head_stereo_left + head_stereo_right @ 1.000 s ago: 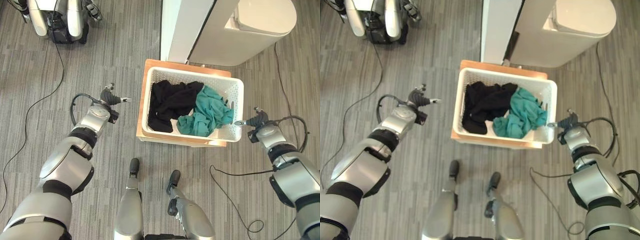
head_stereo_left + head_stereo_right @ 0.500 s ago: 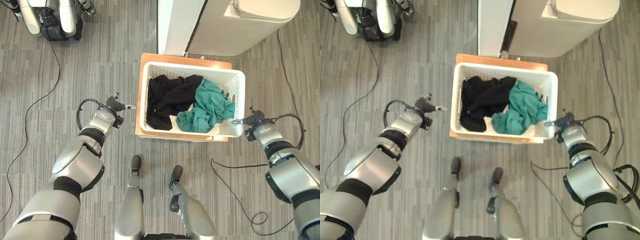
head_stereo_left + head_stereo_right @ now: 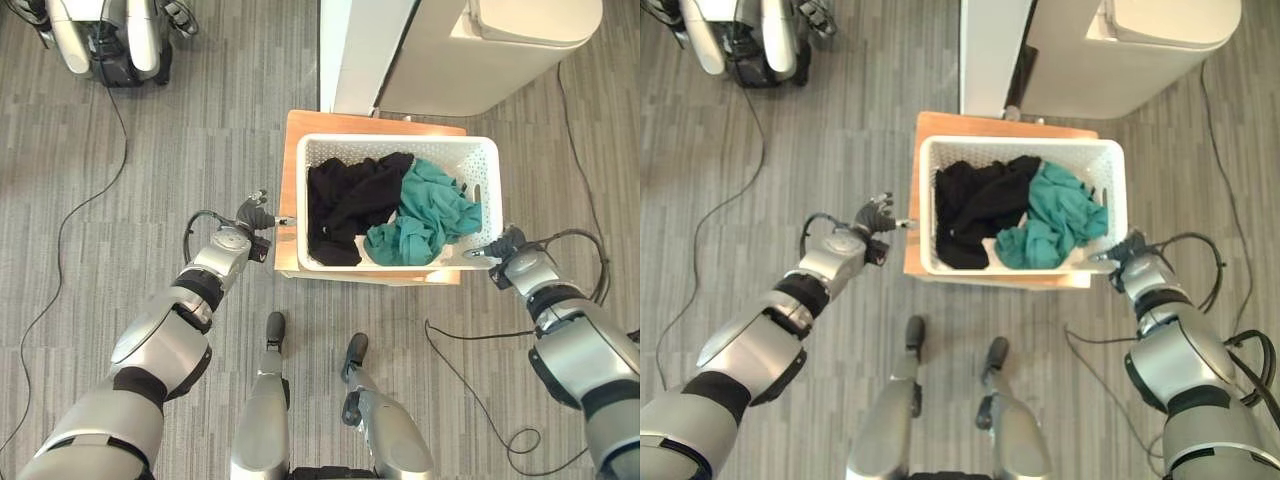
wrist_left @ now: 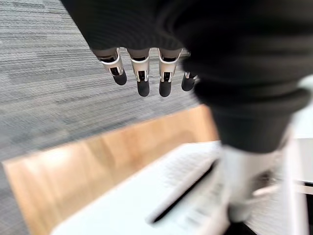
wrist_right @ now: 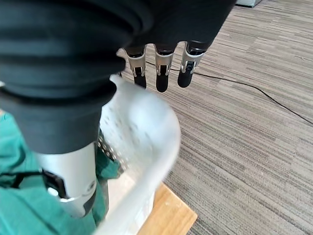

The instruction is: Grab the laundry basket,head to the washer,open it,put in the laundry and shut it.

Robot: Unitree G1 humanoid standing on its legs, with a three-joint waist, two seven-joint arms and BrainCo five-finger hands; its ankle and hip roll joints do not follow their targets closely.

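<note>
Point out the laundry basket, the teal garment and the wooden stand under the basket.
laundry basket (image 3: 397,145): left eye view, far rim.
teal garment (image 3: 428,212): left eye view, middle of the bunched cloth.
wooden stand (image 3: 288,190): left eye view, bare strip left of the basket.

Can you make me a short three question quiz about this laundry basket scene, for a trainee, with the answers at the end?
1. True or false: the white laundry basket sits directly on the floor.
2. Which two colours of clothes lie in the basket?
A. black and teal
B. red and white
C. yellow and grey
3. Fill in: the left hand is beside the basket's ____ side, fingers straight.

Key
1. False: it rests on a low wooden platform.
2. A: black clothes and teal clothes.
3. Left; the right hand is at the basket's opposite corner, fingers straight past its rim.
</note>
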